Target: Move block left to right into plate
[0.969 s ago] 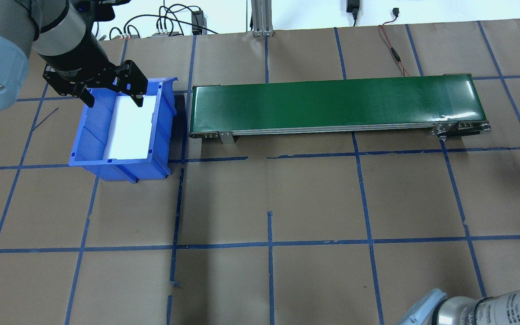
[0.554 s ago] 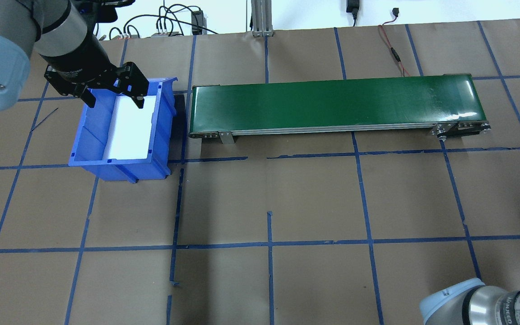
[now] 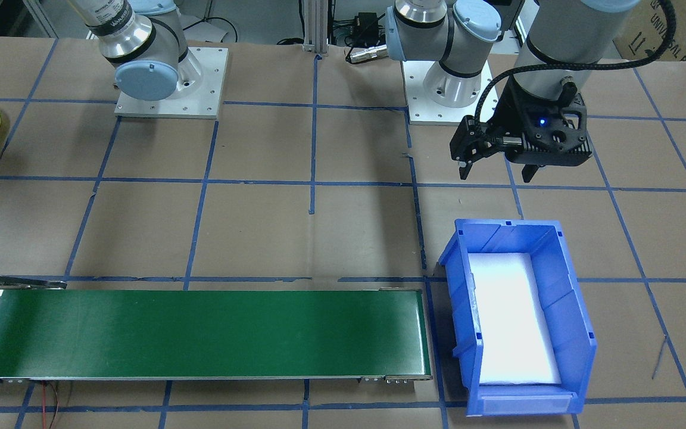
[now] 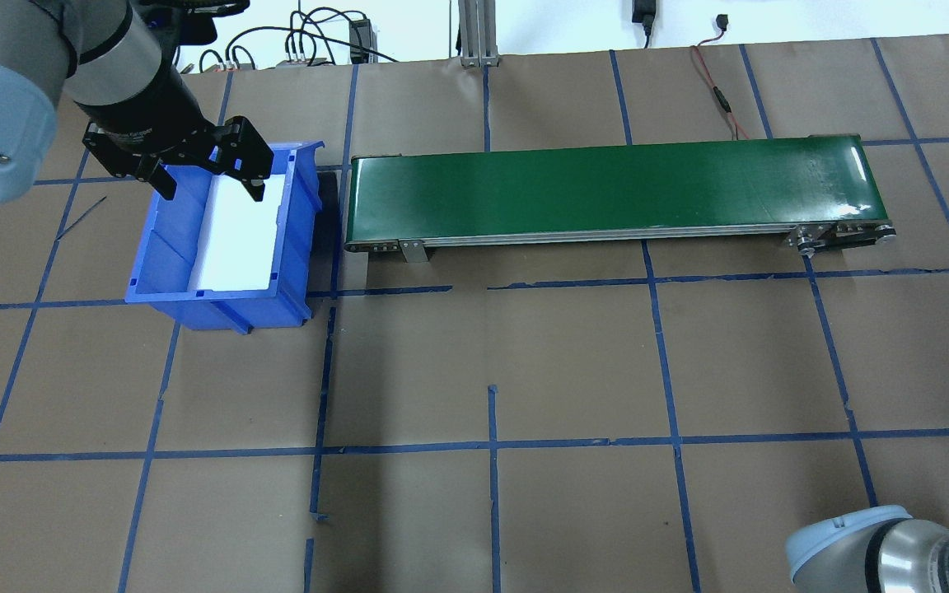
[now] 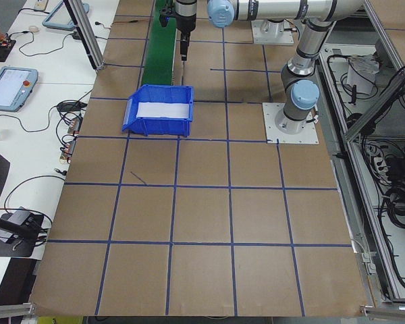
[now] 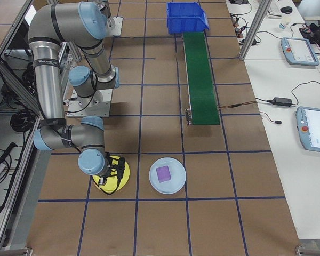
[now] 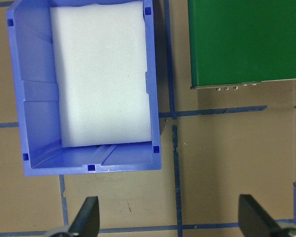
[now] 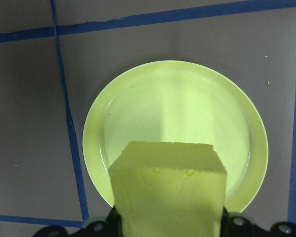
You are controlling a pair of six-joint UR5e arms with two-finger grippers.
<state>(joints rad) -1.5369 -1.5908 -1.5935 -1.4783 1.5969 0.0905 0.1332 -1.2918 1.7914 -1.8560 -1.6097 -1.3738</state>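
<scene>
On the worktop (image 4: 573,371), the belt (image 4: 606,189) lies beside the bin (image 4: 223,239). The left end effector (image 4: 207,177) hangs spread wide and empty above the bin's robot-side end. The yellow plate (image 8: 175,133) lies flat directly under the right end effector (image 6: 113,173), which is clamped on a yellow block (image 8: 167,190) held above the plate's near half. Only the right wrist view shows this block; the right-side view shows another plate (image 6: 167,175) holding a purple block (image 6: 164,173). The yellow block's top edge runs crosswise in the wrist view; its long axis is unclear.
</scene>
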